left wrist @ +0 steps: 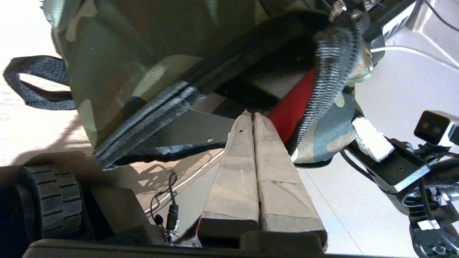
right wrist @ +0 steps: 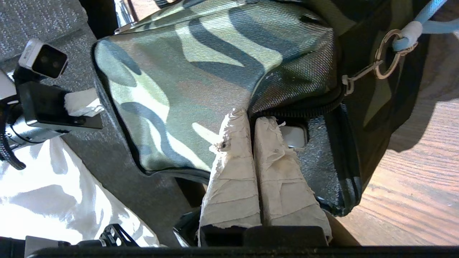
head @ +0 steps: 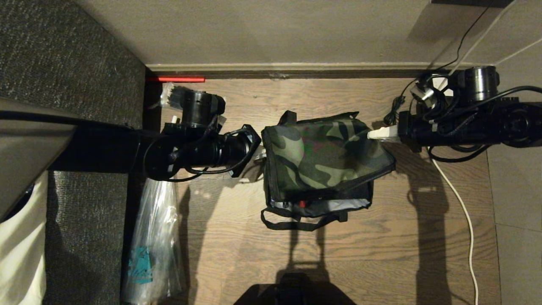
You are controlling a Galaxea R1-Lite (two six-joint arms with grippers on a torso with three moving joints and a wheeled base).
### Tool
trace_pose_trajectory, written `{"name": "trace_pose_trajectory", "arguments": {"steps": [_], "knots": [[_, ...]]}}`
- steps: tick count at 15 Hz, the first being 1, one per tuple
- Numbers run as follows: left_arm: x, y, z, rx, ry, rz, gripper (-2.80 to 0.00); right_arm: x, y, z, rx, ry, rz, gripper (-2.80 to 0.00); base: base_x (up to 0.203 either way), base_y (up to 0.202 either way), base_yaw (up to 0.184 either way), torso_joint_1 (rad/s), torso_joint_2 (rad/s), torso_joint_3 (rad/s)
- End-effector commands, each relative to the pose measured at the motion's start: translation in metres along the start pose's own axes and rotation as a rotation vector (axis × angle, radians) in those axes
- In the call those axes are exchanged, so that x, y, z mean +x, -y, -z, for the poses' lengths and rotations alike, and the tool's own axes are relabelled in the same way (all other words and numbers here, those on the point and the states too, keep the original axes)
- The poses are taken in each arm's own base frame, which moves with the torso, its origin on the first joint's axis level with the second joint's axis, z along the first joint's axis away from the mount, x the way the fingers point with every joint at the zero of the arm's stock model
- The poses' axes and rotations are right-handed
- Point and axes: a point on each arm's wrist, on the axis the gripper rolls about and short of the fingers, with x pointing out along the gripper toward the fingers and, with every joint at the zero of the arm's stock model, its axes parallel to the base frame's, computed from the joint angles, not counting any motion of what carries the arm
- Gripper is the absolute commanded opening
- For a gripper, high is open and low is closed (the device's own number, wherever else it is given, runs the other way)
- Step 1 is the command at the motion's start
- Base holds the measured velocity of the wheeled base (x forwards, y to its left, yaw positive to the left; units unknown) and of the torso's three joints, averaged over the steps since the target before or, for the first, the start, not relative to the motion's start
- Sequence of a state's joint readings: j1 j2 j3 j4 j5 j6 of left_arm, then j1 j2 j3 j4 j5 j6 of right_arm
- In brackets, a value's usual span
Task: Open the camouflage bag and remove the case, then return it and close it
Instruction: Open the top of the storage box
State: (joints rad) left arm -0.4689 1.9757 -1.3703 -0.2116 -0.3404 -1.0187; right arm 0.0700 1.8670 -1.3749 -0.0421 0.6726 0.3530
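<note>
The right gripper (right wrist: pixel 251 118), tape-wrapped fingers pressed together, is clamped on the lid edge of the boxy green-and-black camouflage fabric bag (head: pixel 322 156) mid wooden floor (head: pixel 423 237). The left gripper (left wrist: pixel 252 115) is clenched but empty, its fingertips at the bag's opening. The lid edge should be lowered evenly so the zipper lines up. Counted: one bag, two grippers; no case is seen.

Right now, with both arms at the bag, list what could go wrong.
1. The right gripper has its taped fingers shut at the lid edge of the camouflage bag; a thin pinch of fabric could slip.
2. The left gripper is shut at the opposite end, so a push from it might drag or tip the bag.
3. The black strap lies loose on the floor and could snag.
</note>
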Motion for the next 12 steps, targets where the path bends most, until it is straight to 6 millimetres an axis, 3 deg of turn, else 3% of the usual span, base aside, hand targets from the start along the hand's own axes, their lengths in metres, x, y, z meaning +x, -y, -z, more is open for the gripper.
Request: {"name": "trace_pose_trajectory", "arguments": {"steps": [1, 8, 12], "knots": [[-0.002, 0.004, -0.001, -0.009, 0.004, 0.016, -2.80, 0.000, -0.001, -0.001, 0.019, 0.002, -0.006, -2.80, 0.000, 0.000, 0.000, 0.000, 0.00, 0.000], [0.004, -0.001, 0.030, -0.030, -0.087, -0.025, -2.80, 0.001, -0.002, -0.003, 0.035, 0.006, -0.009, -2.80, 0.000, 0.000, 0.000, 0.000, 0.00, 0.000], [0.007, -0.015, 0.055, -0.035, -0.160, -0.082, -2.80, 0.001, -0.003, -0.007, 0.041, 0.014, -0.013, -2.80, 0.000, 0.000, 0.000, 0.000, 0.00, 0.000]]}}
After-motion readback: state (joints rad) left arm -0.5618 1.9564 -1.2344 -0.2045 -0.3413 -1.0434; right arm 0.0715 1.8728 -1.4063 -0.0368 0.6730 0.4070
